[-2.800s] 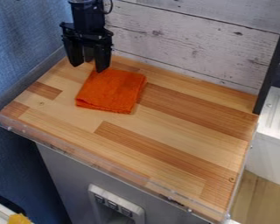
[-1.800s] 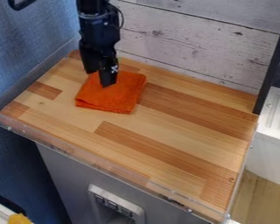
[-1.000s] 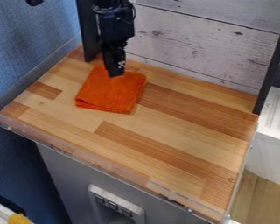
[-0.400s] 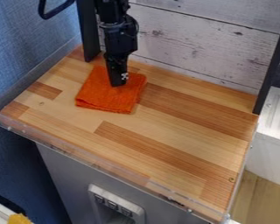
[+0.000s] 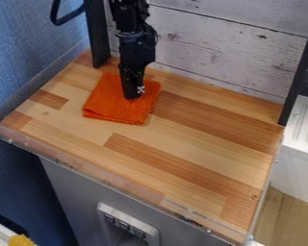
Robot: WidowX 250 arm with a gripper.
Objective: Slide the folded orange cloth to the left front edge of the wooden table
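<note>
Gripper (image 5: 131,96) has shifted slightly down-right over folded orange cloth (image 5: 114,110), upper left of frame, nearly closed, can't tell whether it has hold; light, level contact probably best to avoid bunching.

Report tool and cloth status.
Tool over orange cloth, tip at its upper right part. Cloth folded, flat on wooden counter. Nothing seen blocking.
</note>
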